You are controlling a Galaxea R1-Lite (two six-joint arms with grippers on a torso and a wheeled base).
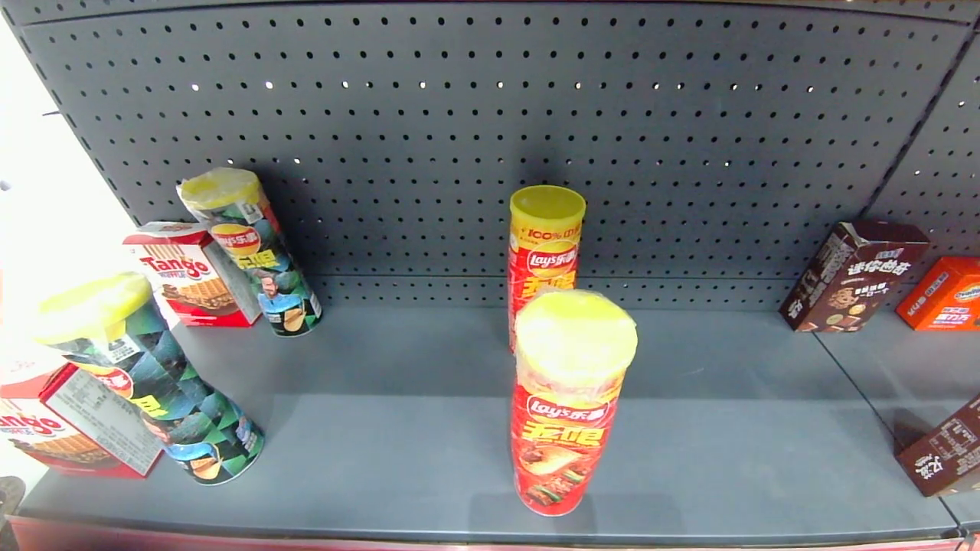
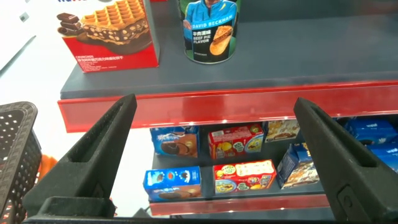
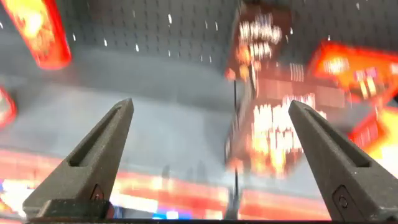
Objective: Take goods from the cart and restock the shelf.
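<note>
Two red chip cans with yellow lids stand upright mid-shelf, one near the front (image 1: 573, 398) and one behind it (image 1: 545, 252). My left gripper (image 2: 214, 101) is open and holds nothing; it hangs in front of and below the shelf's red front edge (image 2: 217, 115), facing a dark green chip can (image 2: 210, 31) and a wafer box (image 2: 109, 31). My right gripper (image 3: 211, 104) is open and holds nothing too, in front of the shelf's right part, facing a brown box (image 3: 273, 124) and an orange box (image 3: 354, 68). A black mesh basket (image 2: 15, 149) shows beside the left gripper.
On the shelf's left stand two dark green cans (image 1: 253, 252) (image 1: 153, 383) and two wafer boxes (image 1: 191, 275) (image 1: 61, 428). At the right are brown boxes (image 1: 854, 275) (image 1: 942, 451) and an orange box (image 1: 945, 295). Lower shelves (image 2: 211, 180) hold several small boxes.
</note>
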